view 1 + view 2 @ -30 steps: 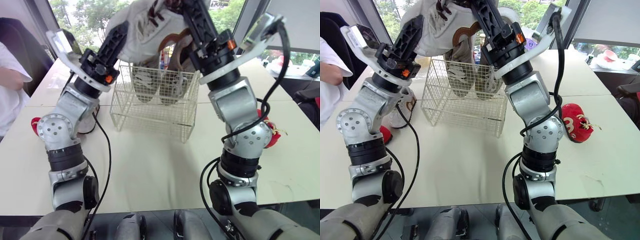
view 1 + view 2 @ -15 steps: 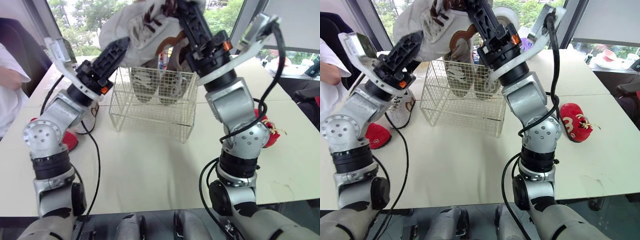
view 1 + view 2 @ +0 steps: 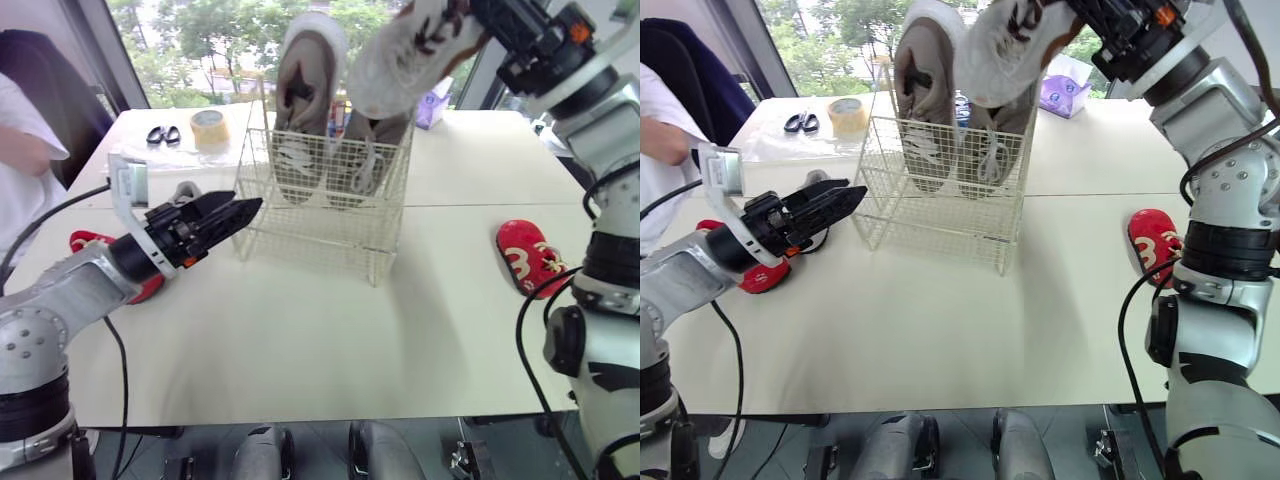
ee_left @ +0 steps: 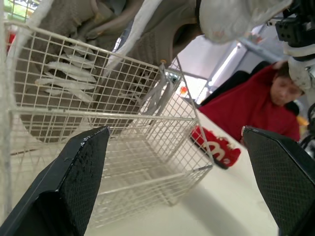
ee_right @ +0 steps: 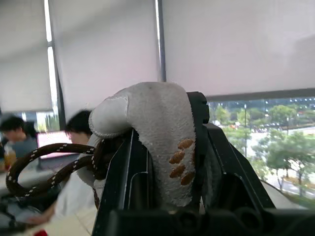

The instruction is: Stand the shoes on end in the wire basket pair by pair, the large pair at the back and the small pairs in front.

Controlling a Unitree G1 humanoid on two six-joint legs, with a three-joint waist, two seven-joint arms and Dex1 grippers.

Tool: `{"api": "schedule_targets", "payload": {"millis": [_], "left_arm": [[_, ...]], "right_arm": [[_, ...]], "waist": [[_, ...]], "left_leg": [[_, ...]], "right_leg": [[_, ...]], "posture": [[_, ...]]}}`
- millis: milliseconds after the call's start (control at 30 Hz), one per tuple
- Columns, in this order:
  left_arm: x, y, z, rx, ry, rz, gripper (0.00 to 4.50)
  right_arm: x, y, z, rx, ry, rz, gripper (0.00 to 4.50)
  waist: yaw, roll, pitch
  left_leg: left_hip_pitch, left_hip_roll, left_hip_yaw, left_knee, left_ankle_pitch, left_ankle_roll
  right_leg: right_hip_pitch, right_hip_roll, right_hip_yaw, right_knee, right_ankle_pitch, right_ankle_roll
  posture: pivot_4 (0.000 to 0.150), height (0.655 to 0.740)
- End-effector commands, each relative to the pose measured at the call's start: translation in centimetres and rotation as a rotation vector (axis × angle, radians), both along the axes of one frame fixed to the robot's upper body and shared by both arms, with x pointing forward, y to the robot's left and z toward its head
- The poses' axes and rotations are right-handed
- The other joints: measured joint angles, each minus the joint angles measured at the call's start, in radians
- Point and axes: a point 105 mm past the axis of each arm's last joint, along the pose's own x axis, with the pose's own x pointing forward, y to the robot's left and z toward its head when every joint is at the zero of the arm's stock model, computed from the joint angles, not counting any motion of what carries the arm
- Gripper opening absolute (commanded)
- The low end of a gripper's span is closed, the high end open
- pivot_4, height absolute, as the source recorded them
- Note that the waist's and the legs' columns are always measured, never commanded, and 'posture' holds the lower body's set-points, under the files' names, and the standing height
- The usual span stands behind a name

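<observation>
The wire basket (image 3: 322,215) stands mid-table with two large beige shoes (image 3: 303,95) on end inside, toes down. High above its right side my right gripper (image 3: 492,22) is shut on the heel of a white shoe with brown laces (image 3: 410,55); the heel (image 5: 162,142) sits clamped between the fingers. My left gripper (image 3: 243,209) hangs low by the basket's left front corner, open and holding nothing; its fingers (image 4: 74,177) stand wide apart facing the basket (image 4: 147,147). One small red shoe (image 3: 530,255) lies right of the basket, another (image 3: 95,243) behind my left arm.
A tape roll (image 3: 207,128) and scissors (image 3: 160,134) lie at the table's far left, and a tissue box (image 3: 432,104) stands behind the basket. A person (image 3: 25,150) sits at the left edge. Another person in red (image 4: 256,105) is across the table.
My left gripper has let go of the white shoe, opened, and dropped down to the basket's left front. The right gripper alone now holds the shoe, swung up to the right.
</observation>
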Motion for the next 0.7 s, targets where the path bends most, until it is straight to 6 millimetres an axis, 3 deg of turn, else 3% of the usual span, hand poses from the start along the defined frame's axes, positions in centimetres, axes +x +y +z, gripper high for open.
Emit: {"api": "schedule_targets", "payload": {"millis": [33,167,400,700], "left_arm": [[-1.1,-0.1,0.4,0.044,-0.048,0.005,4.42],[-1.5,-0.3,-0.3,0.072,-0.043,0.009,4.42],[-1.8,-0.8,-0.7,0.079,-0.04,-0.001,4.42],[-1.5,-1.2,-1.0,0.09,-0.038,-0.007,4.42]], "right_arm": [[-0.9,0.0,1.0,-0.115,-0.077,0.038,1.03],[-0.5,0.1,0.0,-0.237,-0.073,0.053,1.03],[1.0,1.9,-3.3,-0.493,-0.129,0.02,1.03],[2.9,3.3,-7.5,-0.636,-0.085,0.079,1.03]], "waist": [[-0.004,0.0,0.0],[0.004,0.0,0.0],[0.005,0.0,0.0],[0.006,0.0,0.0]], "left_leg": [[-0.001,0.001,0.001,0.0,0.0,0.0],[-0.007,0.002,0.001,0.0,0.003,-0.004],[-0.007,0.002,0.002,0.001,0.003,-0.004],[-0.006,0.002,0.001,0.003,0.007,-0.011]], "right_leg": [[-0.002,0.001,0.0,0.001,0.0,0.0],[-0.011,0.003,0.0,0.007,0.002,0.004],[-0.01,0.003,0.0,0.006,0.002,0.004],[-0.009,0.004,0.0,0.006,0.002,0.004]], "posture": [[0.15,0.74],[0.15,0.74],[0.15,0.74],[0.15,0.74]]}}
